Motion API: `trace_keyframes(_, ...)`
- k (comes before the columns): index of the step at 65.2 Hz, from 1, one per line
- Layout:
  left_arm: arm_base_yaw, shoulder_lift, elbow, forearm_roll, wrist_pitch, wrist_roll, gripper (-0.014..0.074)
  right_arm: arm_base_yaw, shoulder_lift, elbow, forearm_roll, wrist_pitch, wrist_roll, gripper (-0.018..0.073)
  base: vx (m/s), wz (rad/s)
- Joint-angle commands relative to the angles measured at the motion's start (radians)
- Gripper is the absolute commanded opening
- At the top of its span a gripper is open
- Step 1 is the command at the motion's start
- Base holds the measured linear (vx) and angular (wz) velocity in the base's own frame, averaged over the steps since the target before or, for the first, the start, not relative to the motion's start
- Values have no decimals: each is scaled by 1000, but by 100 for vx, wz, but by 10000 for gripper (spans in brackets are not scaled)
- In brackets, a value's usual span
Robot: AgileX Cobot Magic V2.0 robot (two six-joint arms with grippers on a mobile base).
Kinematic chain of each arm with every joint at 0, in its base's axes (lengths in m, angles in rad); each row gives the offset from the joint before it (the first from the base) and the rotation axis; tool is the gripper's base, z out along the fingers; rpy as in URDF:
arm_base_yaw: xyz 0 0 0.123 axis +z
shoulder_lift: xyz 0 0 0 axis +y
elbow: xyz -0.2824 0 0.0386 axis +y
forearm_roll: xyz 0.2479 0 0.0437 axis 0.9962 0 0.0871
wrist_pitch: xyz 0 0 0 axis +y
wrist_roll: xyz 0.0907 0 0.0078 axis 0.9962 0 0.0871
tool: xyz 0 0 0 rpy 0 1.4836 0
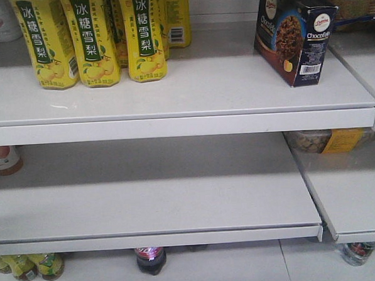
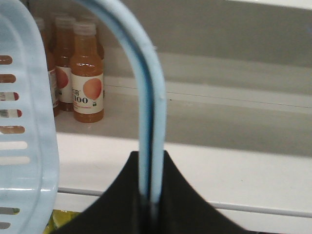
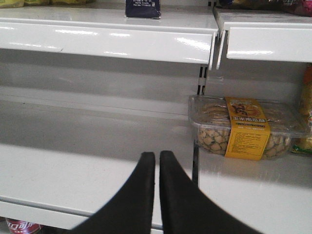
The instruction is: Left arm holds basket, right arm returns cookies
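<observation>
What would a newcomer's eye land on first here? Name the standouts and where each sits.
The row of bright yellow drinks on the top shelf's left draws the eye first, then the dark cookie box standing upright at that shelf's right end. In the left wrist view, the pale blue basket handle arches up out of the shut left gripper. The right gripper is closed and empty before a bare shelf, near a clear tub of snacks.

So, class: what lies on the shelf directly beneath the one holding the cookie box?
Under the cookie box, the middle shelf looks bare, except bottles at far left. Its back left corner is covered.
</observation>
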Motion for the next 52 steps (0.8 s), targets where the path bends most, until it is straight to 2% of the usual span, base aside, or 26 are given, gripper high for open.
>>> trace_keyframes(1,10,-19,-27,12,-125,12,-3,-4,9,-28,-7,-76,-5,-11,0,0)
trace_keyframes(18,-16,-19,-27,12,-171,17,-3,-4,9,-28,-7,-76,-5,-11,0,0)
trace_keyframes(33,-105,-19,-27,11,-184,69,-3,-4,9,-28,-7,-76,-6,-11,0,0)
trace_keyframes(52,-112,-19,-28,11,-192,67,-3,-4,9,-28,-7,-76,-6,-11,0,0)
